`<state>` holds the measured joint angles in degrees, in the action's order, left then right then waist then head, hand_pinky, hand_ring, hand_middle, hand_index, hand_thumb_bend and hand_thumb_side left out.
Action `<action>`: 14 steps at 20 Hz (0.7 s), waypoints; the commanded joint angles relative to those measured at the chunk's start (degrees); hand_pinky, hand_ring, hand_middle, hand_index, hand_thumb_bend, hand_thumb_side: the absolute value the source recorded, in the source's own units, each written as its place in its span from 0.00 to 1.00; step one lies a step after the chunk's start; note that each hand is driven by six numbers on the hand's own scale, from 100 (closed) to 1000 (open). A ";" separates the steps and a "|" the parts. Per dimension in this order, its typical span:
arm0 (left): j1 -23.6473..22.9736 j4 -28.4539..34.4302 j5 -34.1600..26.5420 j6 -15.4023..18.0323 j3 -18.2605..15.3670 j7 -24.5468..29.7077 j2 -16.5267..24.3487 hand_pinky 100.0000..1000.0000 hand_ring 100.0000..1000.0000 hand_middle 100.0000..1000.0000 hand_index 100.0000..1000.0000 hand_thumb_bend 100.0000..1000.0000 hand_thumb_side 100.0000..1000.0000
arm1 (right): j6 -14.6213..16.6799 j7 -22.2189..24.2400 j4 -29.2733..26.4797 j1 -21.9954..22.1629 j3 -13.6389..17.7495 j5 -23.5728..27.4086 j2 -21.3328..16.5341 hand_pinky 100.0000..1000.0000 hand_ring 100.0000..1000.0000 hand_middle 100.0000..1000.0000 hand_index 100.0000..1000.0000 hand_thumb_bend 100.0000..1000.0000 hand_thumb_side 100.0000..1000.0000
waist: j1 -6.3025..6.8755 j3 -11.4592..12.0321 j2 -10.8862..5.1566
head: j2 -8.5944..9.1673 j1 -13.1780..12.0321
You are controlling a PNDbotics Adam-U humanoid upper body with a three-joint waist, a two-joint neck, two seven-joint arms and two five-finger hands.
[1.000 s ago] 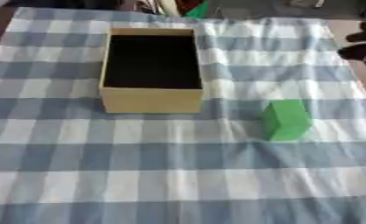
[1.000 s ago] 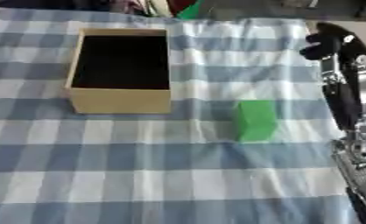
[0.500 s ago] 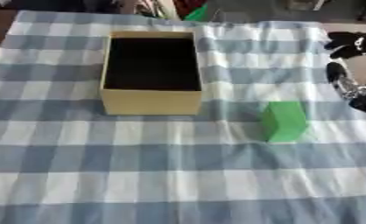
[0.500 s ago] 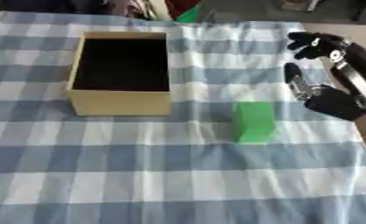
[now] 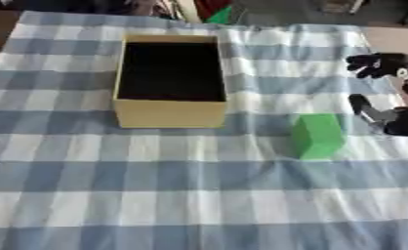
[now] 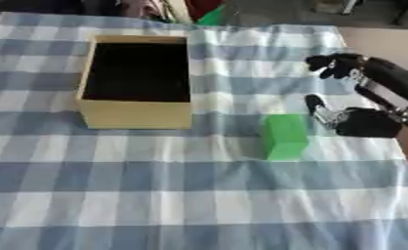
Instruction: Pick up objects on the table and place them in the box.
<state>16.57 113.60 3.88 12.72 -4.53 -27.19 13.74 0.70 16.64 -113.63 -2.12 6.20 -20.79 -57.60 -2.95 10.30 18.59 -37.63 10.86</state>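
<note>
One green block (image 6: 285, 136), one box (image 6: 137, 80) (open-topped), one hand (image 6: 361, 105).

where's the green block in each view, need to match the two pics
Left eye view: green block sits right of centre, just below mid-height, on the checked cloth.
Right eye view: the block shows nearer the centre, its top close to the right hand without touching it.
Shared landmark: the open box, up and to the left of the block in both.
</note>
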 commanded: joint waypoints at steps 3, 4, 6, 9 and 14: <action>0.39 0.99 0.14 -0.03 -0.16 0.36 1.65 0.66 0.54 0.61 0.71 0.00 0.87 | -1.86 3.82 -0.96 -0.90 0.02 -2.61 -4.08 0.81 0.83 0.88 1.00 0.18 0.73 | -0.75 0.11 -1.73 | 0.37 0.27; 0.40 0.99 0.14 -0.04 -0.16 0.38 1.66 0.66 0.54 0.61 0.71 0.00 0.87 | -2.34 4.25 -0.96 -0.98 -0.08 -3.16 -4.38 0.82 0.83 0.89 1.00 0.20 0.73 | -0.74 0.11 -1.74 | 0.37 0.31; 0.40 0.99 0.12 -0.04 -0.14 0.42 1.70 0.66 0.54 0.61 0.71 0.00 0.87 | -3.18 5.07 -0.96 -1.04 -0.43 -4.07 -5.03 0.83 0.85 0.90 1.00 0.24 0.74 | -0.73 0.09 -1.73 | 0.39 0.38; 0.40 0.99 0.09 -0.04 -0.10 0.50 1.74 0.66 0.54 0.61 0.71 0.00 0.87 | -4.21 7.04 -0.96 -1.14 -1.32 -5.40 -6.31 0.84 0.87 0.93 1.00 0.26 0.71 | -0.70 0.08 -1.72 | 0.38 0.46; 0.39 0.99 0.09 -0.03 -0.06 0.64 1.75 0.66 0.54 0.61 0.71 0.00 0.87 | -5.04 10.53 -0.82 -1.94 -3.09 -6.17 -8.31 0.85 0.89 0.94 1.00 0.24 0.62 | -0.68 0.20 -1.66 | 0.40 0.77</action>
<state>16.58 113.60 3.87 12.59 -4.51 -26.75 14.18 -4.19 26.30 -113.63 -3.57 2.92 -26.43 -63.17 -2.95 10.49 18.59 -37.63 11.40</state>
